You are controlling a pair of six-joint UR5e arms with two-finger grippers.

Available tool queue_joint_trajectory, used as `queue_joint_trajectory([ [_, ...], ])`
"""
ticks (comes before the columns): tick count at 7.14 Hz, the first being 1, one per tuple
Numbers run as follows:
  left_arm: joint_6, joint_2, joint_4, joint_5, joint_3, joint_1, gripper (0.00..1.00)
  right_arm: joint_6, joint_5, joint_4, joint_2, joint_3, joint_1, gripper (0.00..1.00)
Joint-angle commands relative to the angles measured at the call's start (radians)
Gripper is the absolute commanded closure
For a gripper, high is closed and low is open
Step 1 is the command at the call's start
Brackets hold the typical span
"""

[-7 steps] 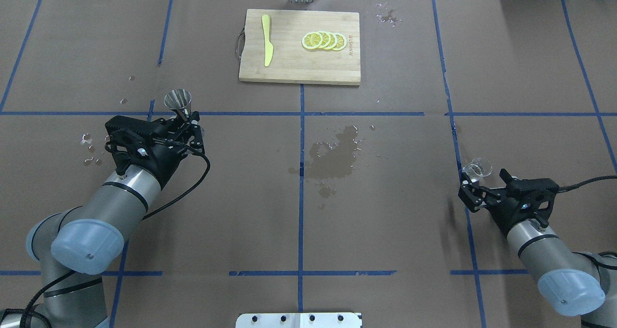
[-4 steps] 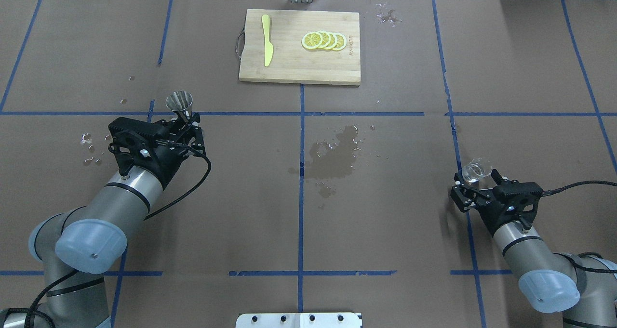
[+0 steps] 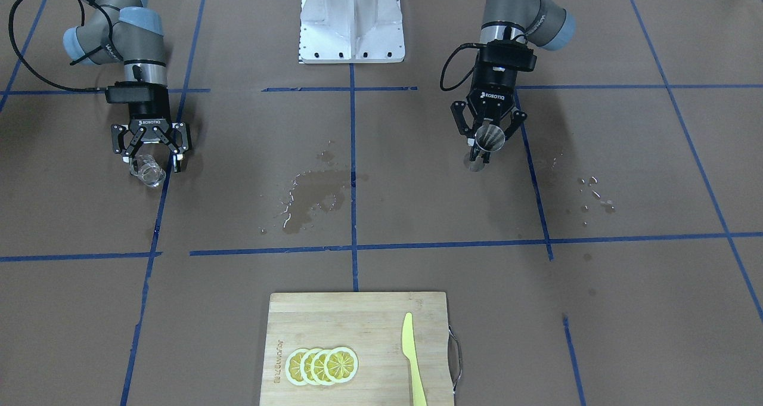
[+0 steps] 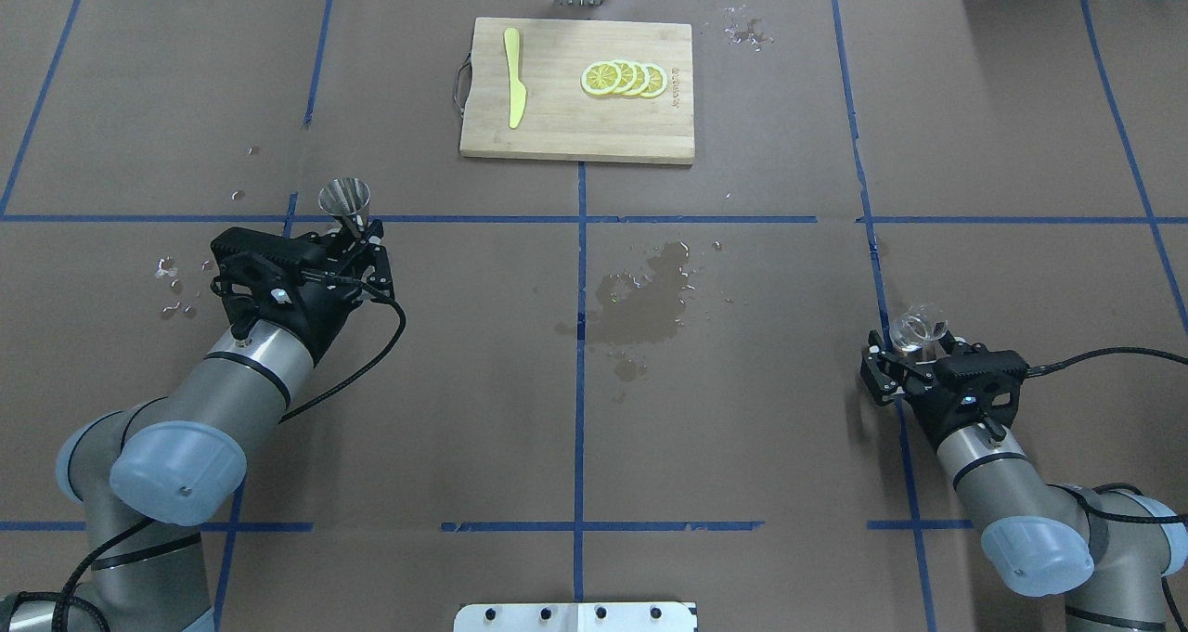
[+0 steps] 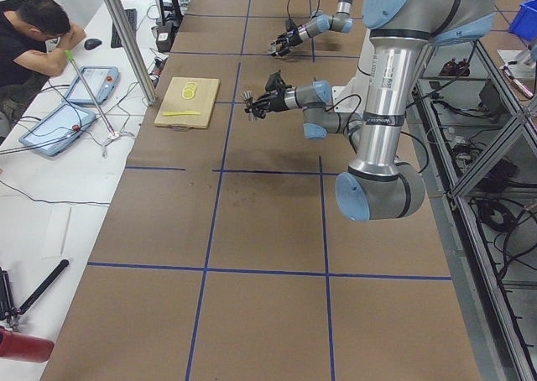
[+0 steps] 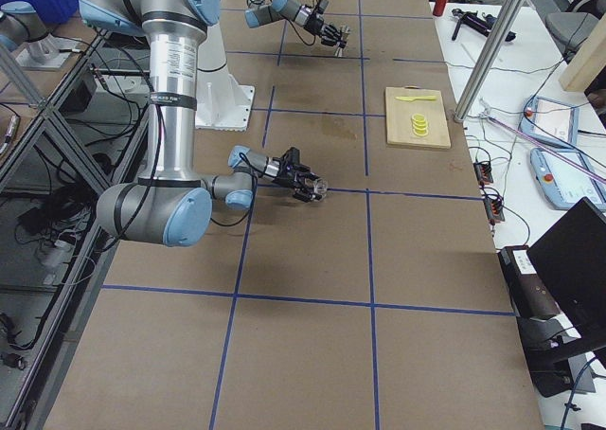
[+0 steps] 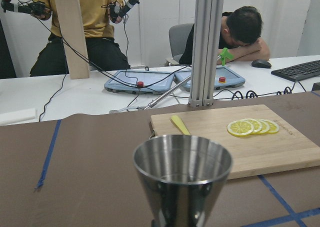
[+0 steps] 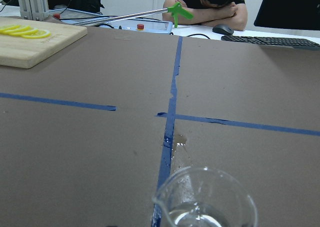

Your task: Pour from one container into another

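Cup and jigger sit well apart, one at each gripper.

Clear glass, round, with a pouring lip and a little clear liquid in its bottom, the cup stands on the brown paper at 3 o'clock from the table's middle, seen from the robot. The right gripper is spread wide, its black jaws flanking the cup; I cannot tell if they touch it. At 10 o'clock the left gripper is clenched on the narrow waist of the shiny steel jigger, which is upright with its upper cone open to the top. At 12 o'clock lies a rectangular bamboo board with overlapping lemon slices and a flat yellow knife. A dark wet patch stains the paper near the middle.
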Motion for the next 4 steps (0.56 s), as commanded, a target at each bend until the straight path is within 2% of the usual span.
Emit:
queue_joint_trajectory([
  [1,0.000,-0.001,0.000,0.000,0.011,0.001,1.00,-0.008,0.002,0.001,0.001,-0.001,0.024,0.12],
  [3,0.000,-0.001,0.000,0.000,0.020,0.000,1.00,-0.005,0.003,0.001,0.002,-0.002,0.025,0.12],
  [4,-0.002,-0.001,0.000,0.002,0.029,0.001,1.00,-0.005,0.003,0.001,0.005,-0.002,0.024,0.14],
])
